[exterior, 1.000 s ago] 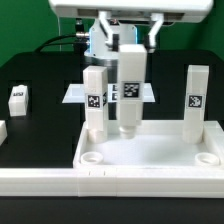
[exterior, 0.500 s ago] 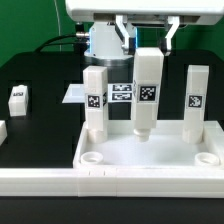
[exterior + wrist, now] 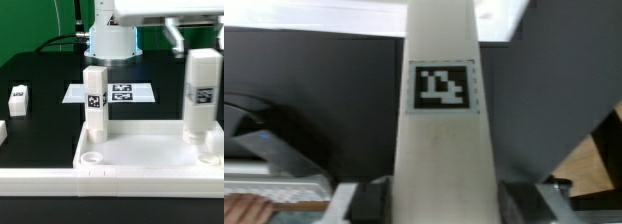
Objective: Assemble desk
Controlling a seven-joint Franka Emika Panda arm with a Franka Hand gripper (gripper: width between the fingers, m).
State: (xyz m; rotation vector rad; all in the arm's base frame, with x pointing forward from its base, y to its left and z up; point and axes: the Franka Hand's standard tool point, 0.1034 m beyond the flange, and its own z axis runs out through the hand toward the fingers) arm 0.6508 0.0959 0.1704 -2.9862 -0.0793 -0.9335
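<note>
In the exterior view my gripper (image 3: 200, 46) is shut on a white desk leg (image 3: 203, 95) with a black-and-white tag. I hold it upright by its top, low over the right side of the desk top (image 3: 145, 150), a white rimmed tray. Its lower end hangs just behind the front right corner socket (image 3: 210, 157). Another leg (image 3: 95, 100) stands upright in the tray's back left corner. In the wrist view the held leg (image 3: 441, 130) fills the middle, and the gripper (image 3: 441, 205) has a dark finger pressed against each side of it.
A short tagged white part (image 3: 18, 98) lies on the black table at the exterior view's left, with another white piece (image 3: 2, 130) at the frame's edge. The marker board (image 3: 112, 93) lies behind the tray. The robot base (image 3: 110, 40) stands at the back.
The gripper has carried the held leg from the tray's middle toward the exterior view's right. It now covers the leg that stood at the tray's back right. The jaws have kept their width.
</note>
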